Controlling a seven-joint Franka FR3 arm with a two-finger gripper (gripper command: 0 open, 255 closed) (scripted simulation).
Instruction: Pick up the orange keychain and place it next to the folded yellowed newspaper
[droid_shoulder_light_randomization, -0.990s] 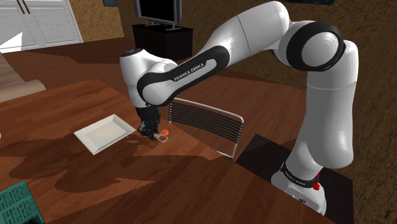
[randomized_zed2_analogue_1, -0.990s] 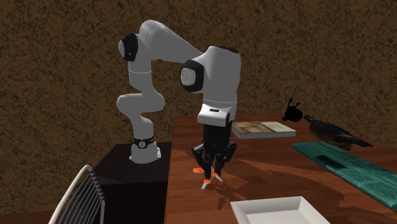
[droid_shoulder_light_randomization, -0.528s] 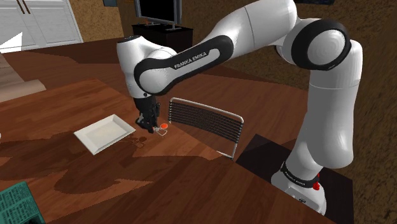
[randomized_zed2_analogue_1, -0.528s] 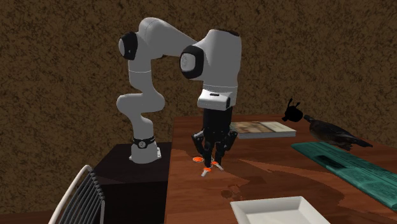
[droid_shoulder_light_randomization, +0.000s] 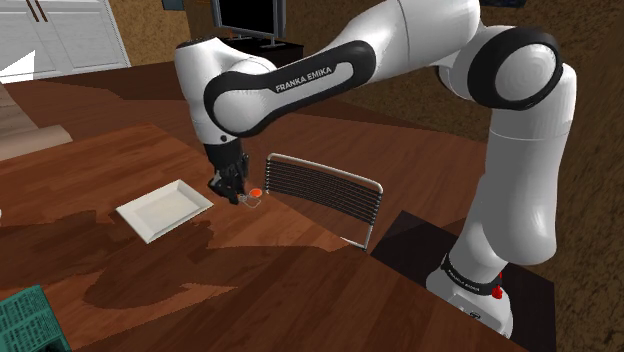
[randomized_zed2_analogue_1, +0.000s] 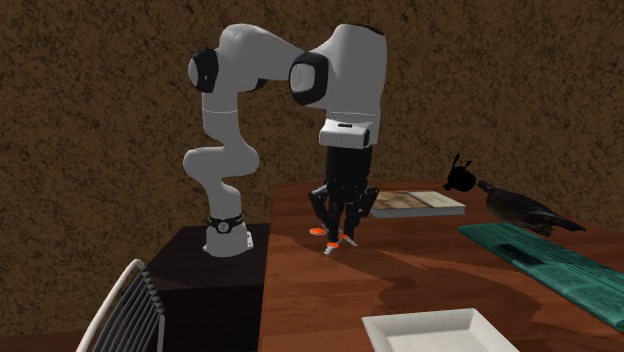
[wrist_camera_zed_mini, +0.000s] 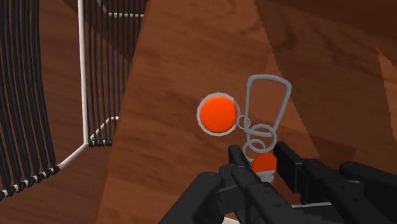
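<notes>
Fingers (wrist_camera_zed_mini: 238, 167) of the black gripper (wrist_camera_zed_mini: 264, 170) come first in the wrist view. They stand narrow, pinched on the small orange tab of the orange keychain (wrist_camera_zed_mini: 217, 114). Its round orange disc, grey rings and grey carabiner dangle just beyond the fingertips, over the brown wooden table (wrist_camera_zed_mini: 178, 76). As far as we can judge, none of it touches the wood.

In the second exterior view, a white tray (randomized_zed2_analogue_1: 440, 330) lies nearest to us on the table, and off the table's edge at that view's left we see the wire back of a chair (randomized_zed2_analogue_1: 125, 310). Farther in, the gripper points straight down over the table's left part, with the keychain hanging from it. At about that depth, to that view's right, lies a teal ribbed slab (randomized_zed2_analogue_1: 545, 262).

Farther still, by the far edge, we find the folded newspaper (randomized_zed2_analogue_1: 415, 204), to the right of the gripper and apart from the keychain. A black bird-like figure (randomized_zed2_analogue_1: 525, 212) sits past it to the right. Beyond the table's left end the white arm (randomized_zed2_analogue_1: 225, 130) rises from its black stand (randomized_zed2_analogue_1: 200, 275), before a rough brown wall (randomized_zed2_analogue_1: 100, 100).
</notes>
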